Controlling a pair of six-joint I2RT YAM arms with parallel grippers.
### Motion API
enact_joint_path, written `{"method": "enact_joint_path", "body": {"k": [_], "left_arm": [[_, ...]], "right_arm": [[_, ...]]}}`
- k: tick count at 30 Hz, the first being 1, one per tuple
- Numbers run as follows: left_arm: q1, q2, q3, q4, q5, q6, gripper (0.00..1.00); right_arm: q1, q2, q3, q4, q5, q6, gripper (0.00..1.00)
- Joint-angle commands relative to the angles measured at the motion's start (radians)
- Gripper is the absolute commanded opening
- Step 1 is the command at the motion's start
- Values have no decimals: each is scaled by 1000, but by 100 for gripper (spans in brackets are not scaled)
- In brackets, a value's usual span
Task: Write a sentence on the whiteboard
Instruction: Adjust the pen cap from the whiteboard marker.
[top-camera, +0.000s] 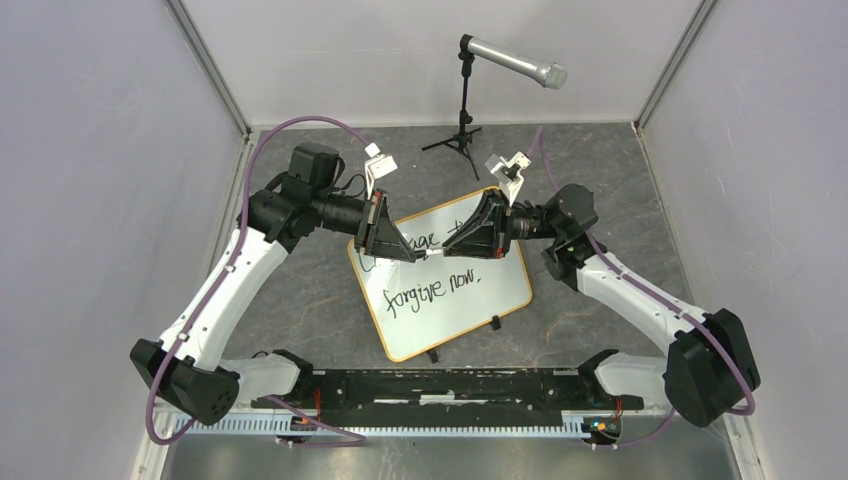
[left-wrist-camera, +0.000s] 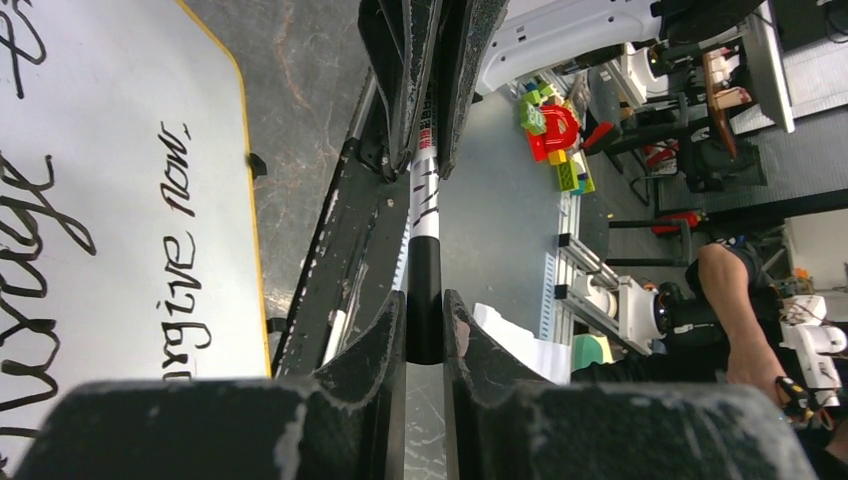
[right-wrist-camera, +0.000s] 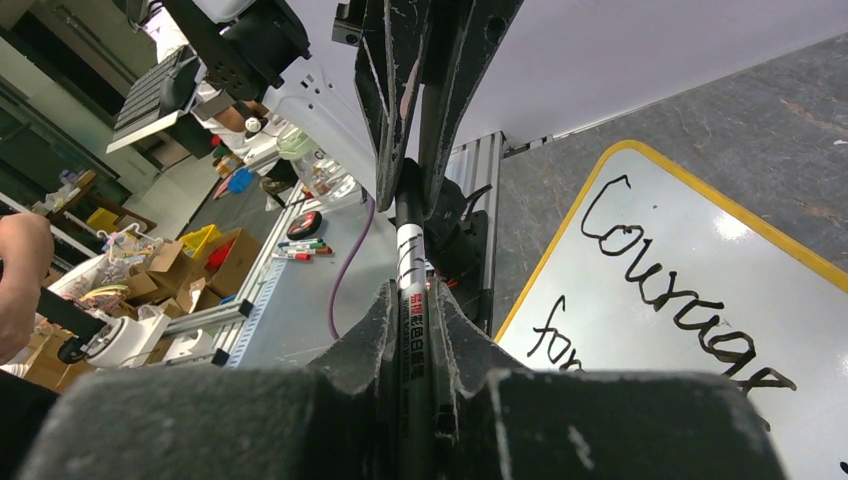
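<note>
Left fingers (left-wrist-camera: 395, 325): clamped on the black end of the marker (left-wrist-camera: 424, 230), 1 finger on each side of it.
Right fingers (right-wrist-camera: 385, 315): clamped on the printed white barrel of the same marker, with their tips facing the left ones.
Why held so: the marker bridges the 2 sets of fingers, level and off the board, so nothing is writing. I judge the black end to be the cap and this 2-armed hold to be for pushing it on or pulling it off. Which of the 2 it is, the views don't settle for you.
Whiteboard (top-camera: 500, 290): flat on the desk (top-camera: 300, 290), directly below both sets of fingers and skewed to the desk's edge. Its 2 black clip feet are on the side toward the arm bases.
Sentence (top-camera: 432, 292): 2 lines. "Courage" runs under the fingers and is partly hidden from above. "forgive now." lies just on the base side of the fingers. It ends in a full stop, so you are probably at the finish.
Containers: none among the task's things. If that black end is the cap, it is the only thing housing anything, namely the tip.
Beyond the fingers: a microphone (top-camera: 512, 60) on a stand, well apart from the board.
</note>
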Motion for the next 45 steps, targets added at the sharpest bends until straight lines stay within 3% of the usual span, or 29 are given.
{"method": "enact_joint_path", "body": {"k": [1, 14, 17, 20, 24, 29, 33, 36, 41, 45], "left_arm": [[-46, 31, 4, 239, 53, -95, 3], [-58, 53, -24, 354, 71, -189, 2], [-50, 32, -25, 328, 57, -177, 2], [-19, 9, 7, 194, -6, -69, 3], [0, -4, 102, -20, -155, 135, 14], [0, 41, 300, -283, -356, 366, 55], [-5, 94, 492, -451, -505, 541, 66], [-83, 125, 567, -542, -595, 622, 69], [-369, 134, 567, -554, -916, 702, 68], [-460, 178, 591, -535, -1036, 722, 64]], "right_arm": [[111, 30, 58, 47, 54, 1, 0], [164, 60, 77, 92, 63, 27, 0], [156, 48, 86, 1, 63, -43, 0], [123, 31, 85, -93, 70, -108, 0], [59, 12, 70, -149, 77, -145, 0], [-1, -3, 66, -233, 113, -193, 0], [-7, 2, 85, -327, 158, -247, 0], [-5, 8, 88, -326, 171, -232, 0], [1, 15, 65, -239, 148, -132, 0], [19, 13, 54, -226, 145, -115, 0]]}}
